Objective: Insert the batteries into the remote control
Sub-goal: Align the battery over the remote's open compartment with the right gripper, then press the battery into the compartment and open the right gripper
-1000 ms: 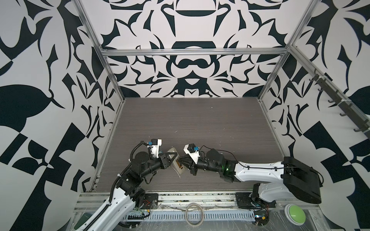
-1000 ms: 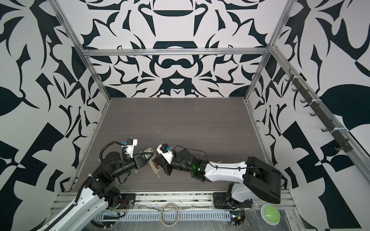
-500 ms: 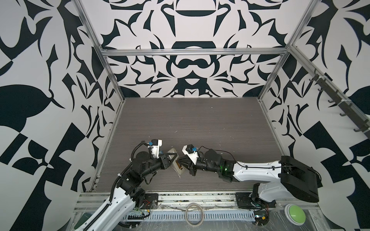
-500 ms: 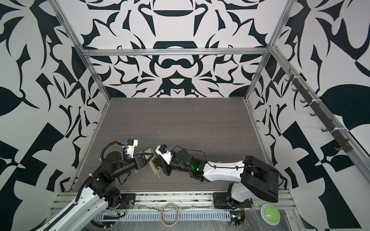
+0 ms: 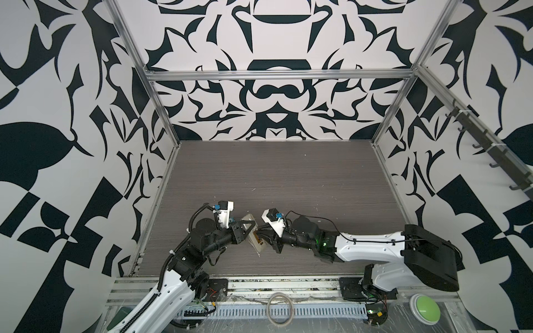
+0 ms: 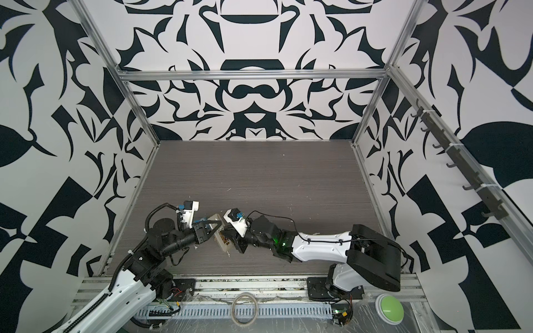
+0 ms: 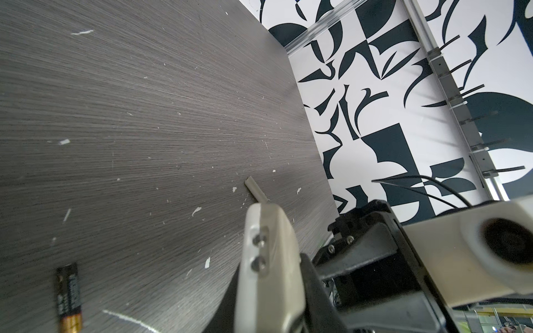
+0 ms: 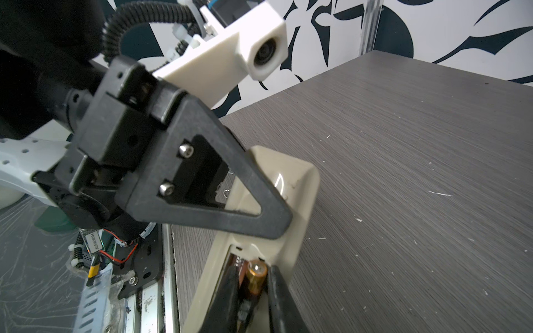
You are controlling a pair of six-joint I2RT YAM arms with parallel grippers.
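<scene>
The right gripper (image 8: pixel 253 272) has edged closer to the left gripper (image 5: pixel 250 227), which stays clamped on the remote (image 8: pixel 300 184), the right gripper's narrow fingers flanking a battery (image 8: pixel 255 276) in the remote's open bay, grip unclear, while a second battery (image 7: pixel 69 297) lies on the table (image 7: pixel 144 115).

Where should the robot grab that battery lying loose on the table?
Probably pinch the loose battery around the middle of its dark body, coming straight down from above. It lies flat on the table with bare wood along both long sides, so jaws fit either side.
</scene>
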